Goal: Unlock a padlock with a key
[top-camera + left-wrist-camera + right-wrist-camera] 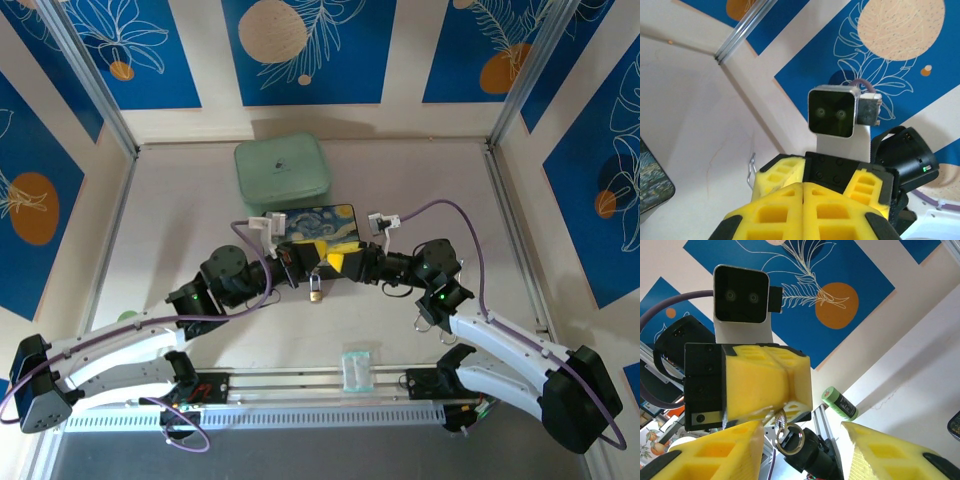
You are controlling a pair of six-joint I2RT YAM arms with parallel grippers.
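The left gripper (303, 262) is clenched tight, its yellow fingers (790, 210) pressed flat together. In the right wrist view a thin silvery blade, apparently the key (771, 413), pokes out from between its tips, with a small ring (790, 436) dangling under it. Facing it tip to tip, the right gripper (348, 262) is released: its fingers (715, 455) stand well apart with nothing between the pads, and the ring hangs just ahead of the gap. Both grippers meet above the middle of the worktop (180, 230). At the far side lies a pale green case (283, 170), and touching its near corner is a painted box (325, 222) with a swirling blue-and-yellow lid, just beyond the grippers. The padlock (315, 292), brass body below and silver top above, sits directly under the left gripper's tips in the top view, near the box's front edge. Whether it hangs or lies on the worktop I cannot tell.
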